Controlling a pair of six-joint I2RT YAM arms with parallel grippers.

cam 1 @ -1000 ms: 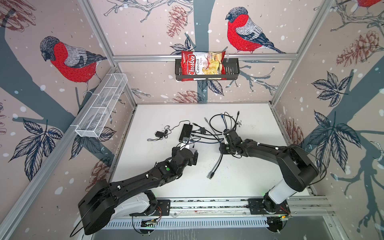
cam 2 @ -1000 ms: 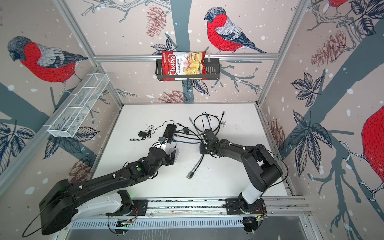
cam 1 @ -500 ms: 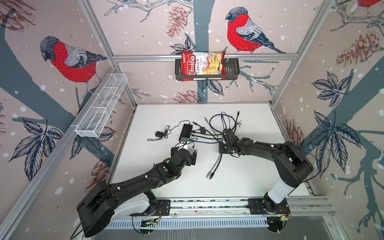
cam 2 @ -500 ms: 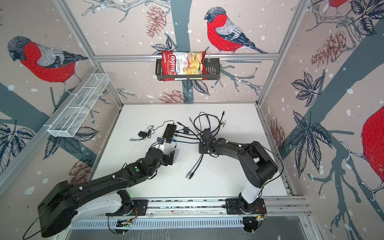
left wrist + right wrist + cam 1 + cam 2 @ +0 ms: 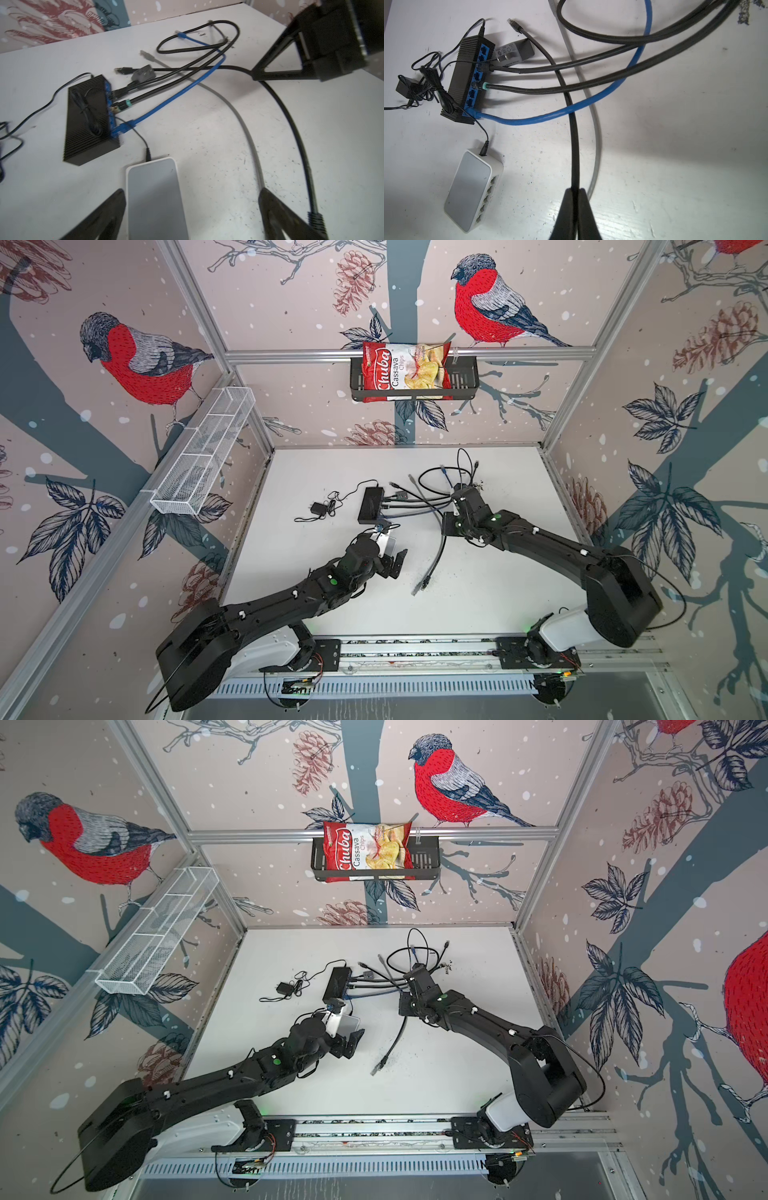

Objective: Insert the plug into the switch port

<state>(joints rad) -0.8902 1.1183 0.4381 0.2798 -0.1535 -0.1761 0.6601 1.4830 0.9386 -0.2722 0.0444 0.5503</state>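
A red bag (image 5: 405,372) is lying in the black wall basket (image 5: 464,378), showing "Chuba" in white script with "Cassava Chips" beside it, in both top views. The grey adapter (image 5: 515,53) is carrying printed marks too small to read.

Both arms reach in from the front edge of the table (image 5: 478,605), seen in both top views. The left arm (image 5: 270,610) stretches low and nearly straight toward the middle. The right arm (image 5: 552,547) folds sharply at its elbow (image 5: 615,597), then runs forward and inward. The left claw (image 5: 192,195) stands wide open, its 2 fingers (image 5: 104,216) spread far apart. The right claw (image 5: 577,192) is closed tight, its tips pressed together on a cable (image 5: 574,145) well above the tabletop.
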